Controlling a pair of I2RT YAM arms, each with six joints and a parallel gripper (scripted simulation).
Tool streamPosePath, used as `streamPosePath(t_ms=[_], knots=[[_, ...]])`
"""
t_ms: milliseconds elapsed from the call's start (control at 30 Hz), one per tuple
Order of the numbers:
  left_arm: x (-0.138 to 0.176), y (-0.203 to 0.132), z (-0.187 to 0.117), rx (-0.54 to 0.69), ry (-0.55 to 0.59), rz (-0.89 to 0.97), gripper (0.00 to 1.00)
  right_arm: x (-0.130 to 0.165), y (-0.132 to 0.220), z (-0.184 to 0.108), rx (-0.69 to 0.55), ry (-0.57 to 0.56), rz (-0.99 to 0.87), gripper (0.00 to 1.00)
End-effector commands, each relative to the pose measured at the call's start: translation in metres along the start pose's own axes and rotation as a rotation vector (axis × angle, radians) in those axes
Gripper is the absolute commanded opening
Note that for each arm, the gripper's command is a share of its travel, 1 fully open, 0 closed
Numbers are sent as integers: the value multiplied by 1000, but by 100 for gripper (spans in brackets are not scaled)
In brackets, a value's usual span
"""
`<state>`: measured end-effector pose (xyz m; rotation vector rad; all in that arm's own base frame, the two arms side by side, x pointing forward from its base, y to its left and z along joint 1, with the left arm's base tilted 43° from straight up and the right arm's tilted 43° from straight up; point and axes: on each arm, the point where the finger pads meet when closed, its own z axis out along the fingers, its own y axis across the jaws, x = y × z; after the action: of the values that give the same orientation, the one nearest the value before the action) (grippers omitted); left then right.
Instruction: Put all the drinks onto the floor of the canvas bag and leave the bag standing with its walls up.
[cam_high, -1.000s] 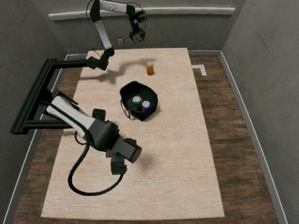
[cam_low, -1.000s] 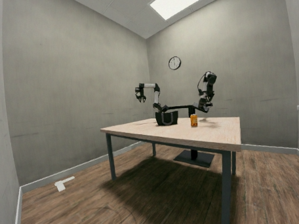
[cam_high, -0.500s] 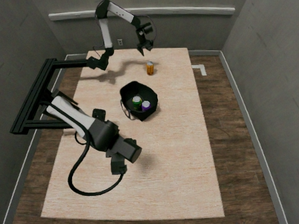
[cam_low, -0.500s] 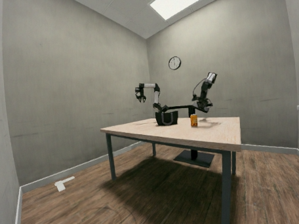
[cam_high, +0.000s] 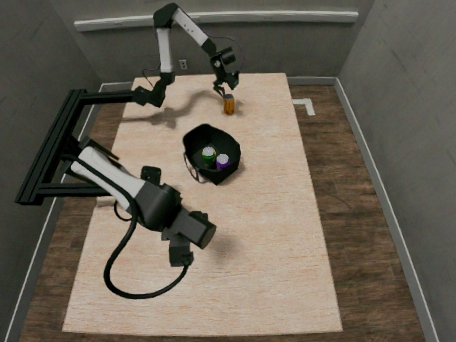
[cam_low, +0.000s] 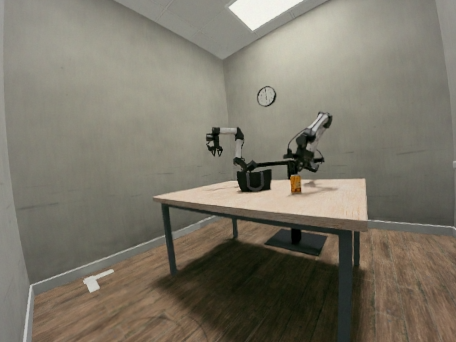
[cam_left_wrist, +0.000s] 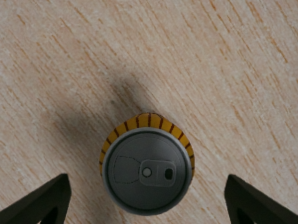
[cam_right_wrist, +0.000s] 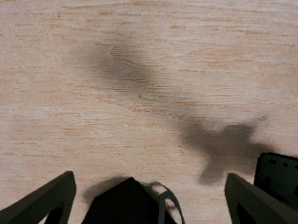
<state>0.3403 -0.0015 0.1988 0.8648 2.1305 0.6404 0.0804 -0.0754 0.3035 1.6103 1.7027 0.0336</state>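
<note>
The black canvas bag (cam_high: 199, 137) (cam_low: 244, 182) (cam_right_wrist: 127, 207) stands open on the table, walls up. Inside it are a green can (cam_high: 208, 158) and a purple can (cam_high: 222, 162), their silver tops showing. An orange can (cam_high: 229, 105) (cam_low: 296, 184) (cam_left_wrist: 147, 172) stands upright on the table beyond the bag in the top view. My left gripper (cam_high: 228, 90) (cam_left_wrist: 147, 183) is open, just above the orange can, whose top shows between the fingertips in the left wrist view. My right gripper (cam_low: 216, 152) (cam_right_wrist: 149, 180) is open and empty, high above the table to the bag's other side.
The pale wooden table (cam_high: 270, 240) (cam_low: 215, 200) carries the bag and cans. The black arm stand (cam_high: 47, 145) is at the table's left edge in the top view. A bag handle (cam_high: 192, 170) (cam_right_wrist: 174, 200) hangs outside the bag wall.
</note>
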Motion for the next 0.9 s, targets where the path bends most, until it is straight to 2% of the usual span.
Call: streamPosePath(t_ms=[0,233,367,433,867], knots=[[-3,-7,5,11,-4,26,84,-3,1,-10,-30,-26,8,86],[-13,18,-11,-44,-63,-13,84,-3,1,-10,-30,-26,8,86],[-16,13,-10,-32,-66,-5,84,-3,1,-10,-30,-26,8,86],[0,-3,11,10,-18,11,84,-3,1,-10,-30,-26,8,86],[6,1,26,5,-20,6,84,-3,1,-10,-30,-26,8,86]])
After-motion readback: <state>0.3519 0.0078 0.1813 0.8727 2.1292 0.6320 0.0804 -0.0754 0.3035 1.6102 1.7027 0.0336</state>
